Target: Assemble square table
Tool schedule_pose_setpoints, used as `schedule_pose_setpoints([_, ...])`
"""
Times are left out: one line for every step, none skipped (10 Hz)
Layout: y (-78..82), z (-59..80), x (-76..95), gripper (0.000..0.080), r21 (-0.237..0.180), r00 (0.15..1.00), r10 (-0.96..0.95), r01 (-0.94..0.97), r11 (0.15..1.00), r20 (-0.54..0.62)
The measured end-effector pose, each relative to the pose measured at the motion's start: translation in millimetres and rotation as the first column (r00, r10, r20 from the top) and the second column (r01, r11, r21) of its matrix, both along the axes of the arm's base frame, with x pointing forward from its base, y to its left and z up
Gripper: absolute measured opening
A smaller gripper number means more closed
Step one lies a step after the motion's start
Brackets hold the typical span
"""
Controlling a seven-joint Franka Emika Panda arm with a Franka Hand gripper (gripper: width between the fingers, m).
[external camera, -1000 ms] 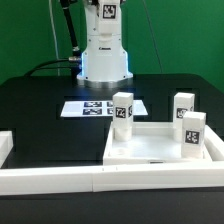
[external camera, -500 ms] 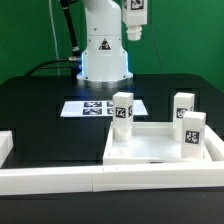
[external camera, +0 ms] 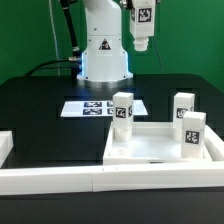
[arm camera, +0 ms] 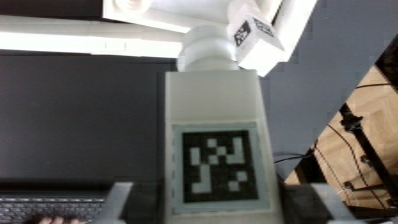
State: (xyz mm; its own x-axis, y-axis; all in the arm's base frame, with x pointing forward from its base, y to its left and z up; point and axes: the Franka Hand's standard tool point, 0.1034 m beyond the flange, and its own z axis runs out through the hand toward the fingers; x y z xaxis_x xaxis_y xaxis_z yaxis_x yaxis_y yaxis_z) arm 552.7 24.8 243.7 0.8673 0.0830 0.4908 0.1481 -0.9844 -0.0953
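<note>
The square table's white panel (external camera: 160,150) lies at the exterior view's lower right. Three tagged white legs stand upright at its corners: one at the left (external camera: 123,112), one at the back right (external camera: 182,106), one at the front right (external camera: 193,131). My gripper (external camera: 142,4) is high up at the top edge of the exterior view, mostly cut off. It is shut on the fourth leg (external camera: 142,25), which hangs downward well above the panel. In the wrist view the gripper (arm camera: 221,200) clamps this leg (arm camera: 217,110) between both fingers (arm camera: 121,202), and the leg's tag faces the camera.
The robot's white base (external camera: 105,55) stands at the back. The marker board (external camera: 90,108) lies flat in front of it on the black table. Long white border bars (external camera: 90,180) run along the front, with a short one at the left (external camera: 5,148).
My gripper, still holding the leg, has moved steadily toward the exterior view's right and slightly lower. The panel and its three legs have not moved.
</note>
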Motion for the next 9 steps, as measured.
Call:
schedule_pose_setpoints([-0.1, -0.2, -0.1, 0.0288, 0.000, 1.000, 0.000, 0.000, 1.000, 0.000])
schedule_pose_setpoints([-0.1, -0.3, -0.2, 0.0288, 0.000, 1.000, 0.000, 0.000, 1.000, -0.001])
schedule_pose_setpoints([0.3, -1.5, -1.2, 0.0288, -0.001, 1.000, 0.000, 0.000, 1.000, -0.003])
schedule_pose_setpoints([4.0, -6.1, -6.2, 0.0288, -0.024, 1.000, -0.012, 0.013, 1.000, 0.021])
schedule_pose_setpoints([8.9, -9.5, -9.0, 0.0288, -0.027, 1.000, -0.007, 0.007, 1.000, 0.018])
schedule_pose_setpoints([7.6, -3.7, -4.9, 0.0288, -0.022, 1.000, -0.007, 0.007, 1.000, 0.025])
schedule_pose_setpoints([5.5, 7.6, 0.7, 0.0288, -0.009, 0.999, 0.007, -0.006, 1.000, 0.032])
schedule_pose_setpoints([2.1, 16.4, 5.7, 0.0288, -0.006, 0.999, 0.001, 0.000, 1.000, 0.049])
schedule_pose_setpoints([3.9, 22.5, 7.7, 0.0288, -0.001, 0.998, 0.003, -0.003, 1.000, 0.061])
